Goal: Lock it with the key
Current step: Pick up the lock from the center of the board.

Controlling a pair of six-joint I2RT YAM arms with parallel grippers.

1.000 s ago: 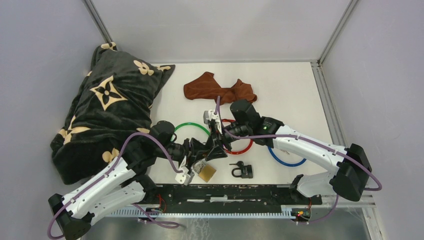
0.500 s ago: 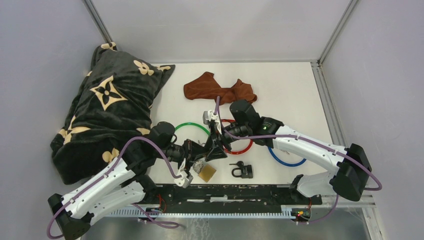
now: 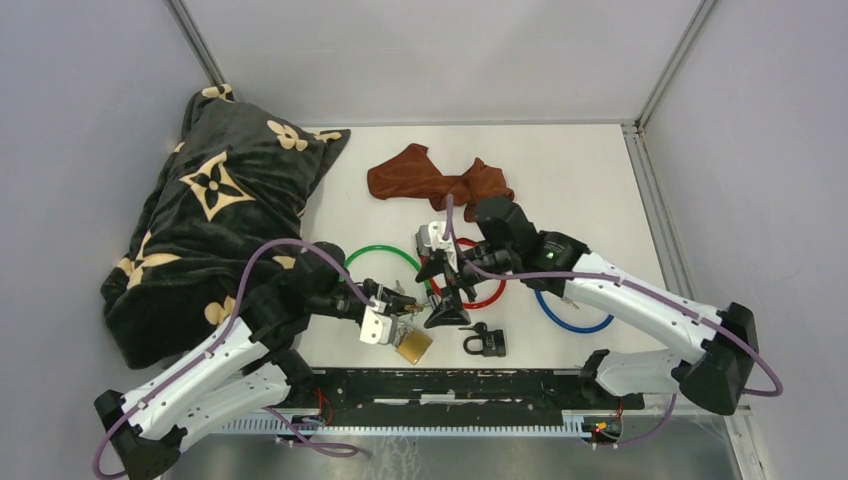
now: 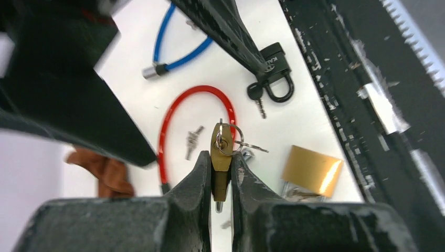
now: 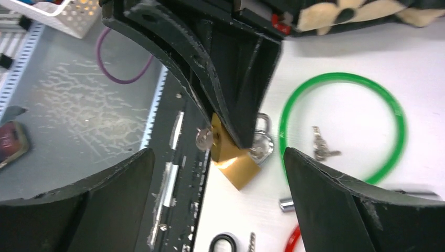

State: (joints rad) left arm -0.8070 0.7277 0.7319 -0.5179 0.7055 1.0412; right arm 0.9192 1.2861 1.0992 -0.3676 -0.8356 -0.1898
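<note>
Key (image 4: 221,149) is clamped in the left pincer (image 4: 221,170), which is nearly shut on it, ring hanging off the key's head. A brass padlock (image 4: 312,170) lies close by on the worktop (image 4: 294,113).

Top cam: two padlocks, the brass one plus a black padlock (image 3: 485,342), and three cable loops: green (image 3: 380,248), red (image 3: 492,297), blue (image 3: 572,328). Left arm reaches low to the right, right arm bends in from the side.

Right wrist cam: right pincer (image 5: 216,153) spread wide, gripping nothing, with the brass padlock showing between its fingers.
</note>
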